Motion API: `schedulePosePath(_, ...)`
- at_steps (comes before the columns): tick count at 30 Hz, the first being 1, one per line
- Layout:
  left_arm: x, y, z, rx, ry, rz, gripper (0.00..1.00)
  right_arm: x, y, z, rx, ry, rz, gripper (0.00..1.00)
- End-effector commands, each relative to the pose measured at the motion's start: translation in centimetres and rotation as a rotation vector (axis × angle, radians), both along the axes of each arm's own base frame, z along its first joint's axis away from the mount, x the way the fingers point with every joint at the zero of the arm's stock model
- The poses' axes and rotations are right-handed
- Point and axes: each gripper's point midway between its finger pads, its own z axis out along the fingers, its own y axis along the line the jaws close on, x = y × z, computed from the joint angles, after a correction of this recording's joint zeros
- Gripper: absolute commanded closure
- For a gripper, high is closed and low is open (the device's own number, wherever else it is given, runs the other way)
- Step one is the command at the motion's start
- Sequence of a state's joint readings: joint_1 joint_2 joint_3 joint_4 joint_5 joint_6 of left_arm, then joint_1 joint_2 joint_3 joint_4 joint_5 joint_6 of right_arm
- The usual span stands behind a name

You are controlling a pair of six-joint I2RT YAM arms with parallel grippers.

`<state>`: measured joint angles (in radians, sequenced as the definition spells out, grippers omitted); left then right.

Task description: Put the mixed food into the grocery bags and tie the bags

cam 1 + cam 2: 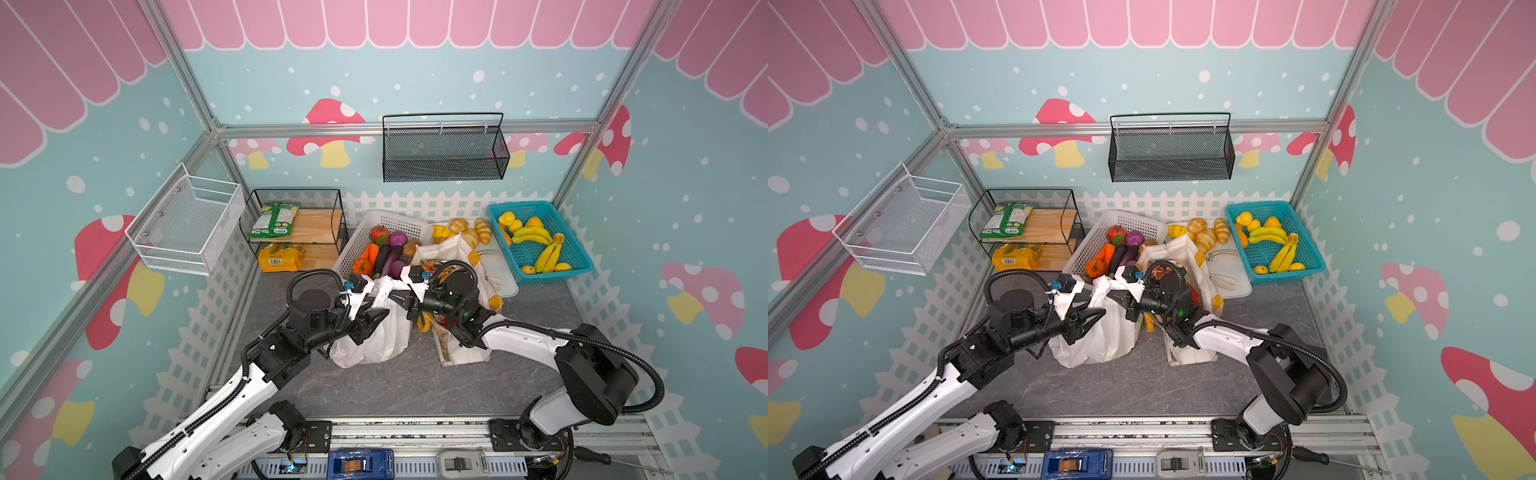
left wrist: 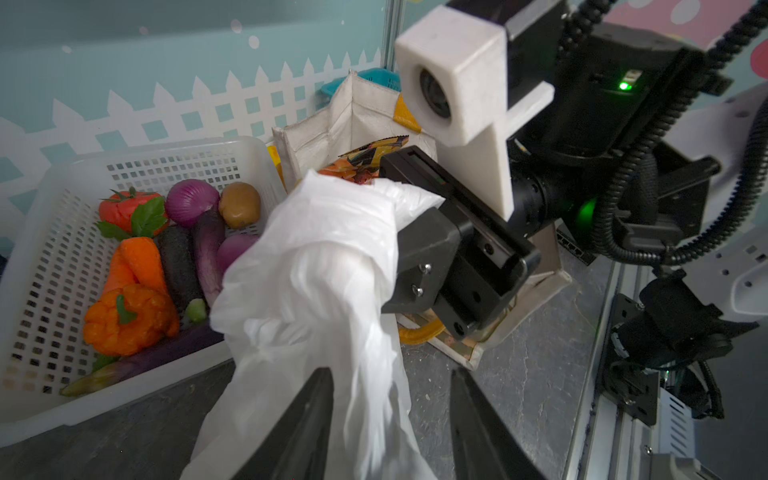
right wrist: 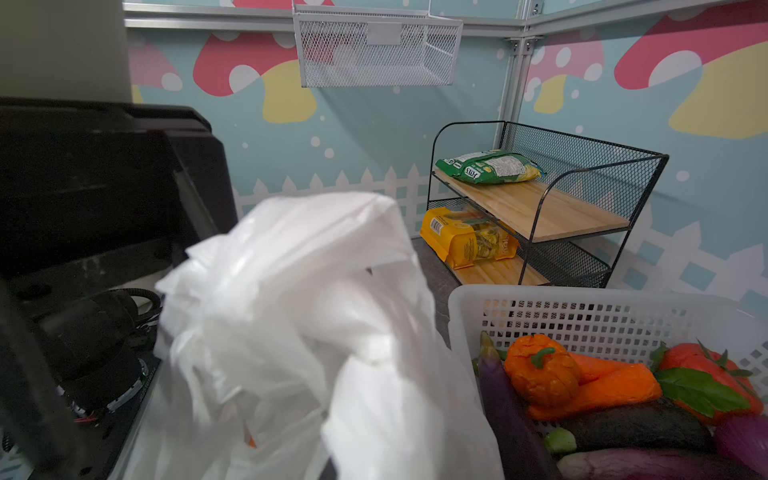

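The thin white plastic bag point(image 1: 382, 336) point(image 1: 1100, 336) stands on the grey floor between my two arms, its top gathered into a twisted strand point(image 2: 311, 270). My left gripper point(image 1: 376, 322) point(image 2: 392, 374) is open, and the plastic hangs loosely between its dark fingers point(image 2: 316, 415). From the right, my right gripper point(image 1: 394, 296) point(image 1: 1111, 295) is shut on the bag's upper end, its tips hidden under plastic point(image 3: 291, 311). Behind it stands the cream canvas tote point(image 1: 446, 249) point(image 2: 361, 112) with a yellow-and-dark snack packet point(image 2: 374, 153) sticking out.
A white perforated basket point(image 1: 399, 224) of vegetables sits just behind the bag. A teal basket point(image 1: 577, 257) of bananas and yellow fruits is at the back right, with bread rolls point(image 1: 469, 232) beside it. A black wire shelf point(image 1: 299, 195) with a green and a yellow packet stands at the back left.
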<state>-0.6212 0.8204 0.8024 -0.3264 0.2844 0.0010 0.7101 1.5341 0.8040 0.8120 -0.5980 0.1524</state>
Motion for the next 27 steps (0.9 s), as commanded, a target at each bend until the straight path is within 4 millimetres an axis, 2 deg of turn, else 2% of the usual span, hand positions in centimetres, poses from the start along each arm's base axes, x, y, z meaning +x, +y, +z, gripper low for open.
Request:
schedulePosePath(1, -1.7, 1.2, 1.0, 0.04, -0.015, -0.045, 0.42, -0.8, -0.1, 1.6, 0.057, -0.068, 0.039, 1.0)
schedulePosePath(3, -1.9, 2.2, 1.7, 0.041, -0.035, -0.027, 0.36, -0.8, 0.0, 1.5, 0.055, -0.072, 0.04, 1.0)
schedulePosePath(7, -1.1, 4.0, 3.2, 0.03, -0.084, 0.037, 0.39, -0.8, 0.0, 1.6, 0.056, -0.078, 0.043, 1.0)
schedulePosePath(11, 1.3, 5.8, 3.3, 0.064, -0.096, 0.118, 0.58, -0.8, 0.1, 1.5, 0.058, -0.073, 0.05, 1.0)
schedulePosePath(14, 3.2, 6.3, 2.0, 0.133, -0.077, 0.131, 0.73, -0.9, 0.1, 1.7, 0.067, -0.075, 0.057, 1.0)
schedulePosePath(17, 3.7, 5.2, 0.3, 0.201, -0.054, 0.037, 0.8, -0.9, 0.1, 1.8, 0.069, -0.072, 0.056, 1.0)
schedulePosePath(22, 3.4, 3.0, -0.4, 0.214, -0.075, -0.098, 0.8, -0.9, 0.3, 1.9, 0.075, -0.057, 0.064, 1.0)
schedulePosePath(26, 3.1, 1.9, -0.8, 0.203, -0.081, -0.134, 0.8, -1.1, 0.2, 2.4, 0.086, -0.046, 0.072, 1.0)
schedulePosePath(27, 2.4, 0.9, -1.1, 0.197, -0.079, -0.167, 0.8, -1.2, 0.3, 2.4, 0.089, -0.04, 0.079, 1.0)
